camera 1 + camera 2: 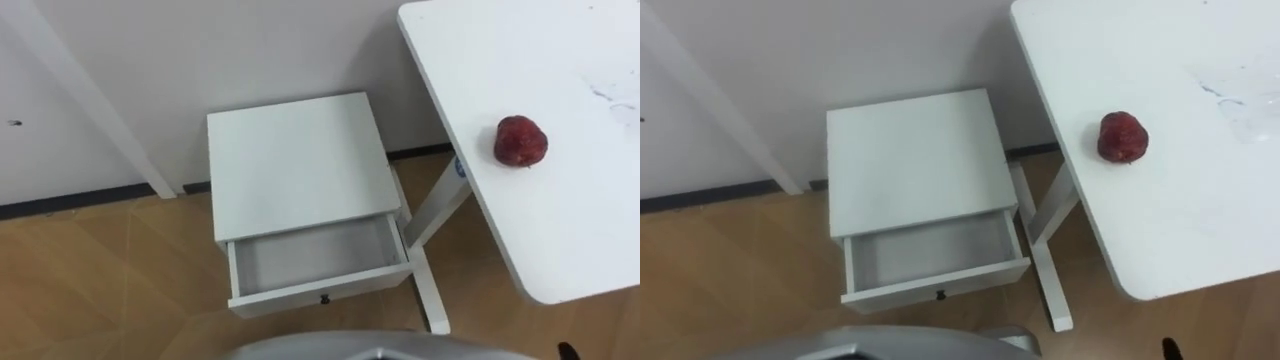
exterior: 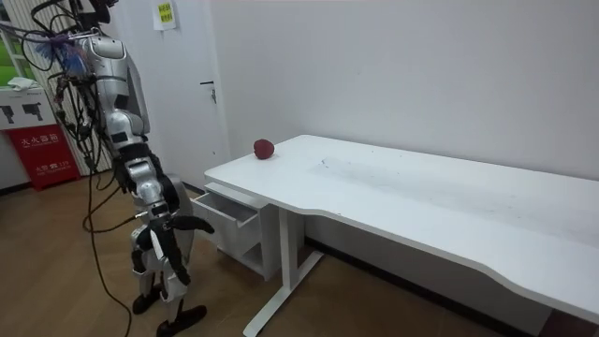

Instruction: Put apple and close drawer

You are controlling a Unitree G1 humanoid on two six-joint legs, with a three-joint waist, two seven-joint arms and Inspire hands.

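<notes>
While the drawer (image 1: pixel 310 256) stands open, the right robot hand (image 2: pixel 178 225) hangs relaxed.

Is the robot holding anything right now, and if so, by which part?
Nothing is held. The dark red round apple lies untouched on the white table; the right hand hangs open and empty by the open white drawer.

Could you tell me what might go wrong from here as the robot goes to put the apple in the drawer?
1. The apple lies near the table edge on the side toward the drawer; a clumsy touch could roll it off onto the floor.
2. The drawer is only partly out from under the cabinet top, so the opening is shallow and the apple might land on the top or the front rim.
3. The table leg stands close beside the drawer, which crowds an arm's approach.
</notes>
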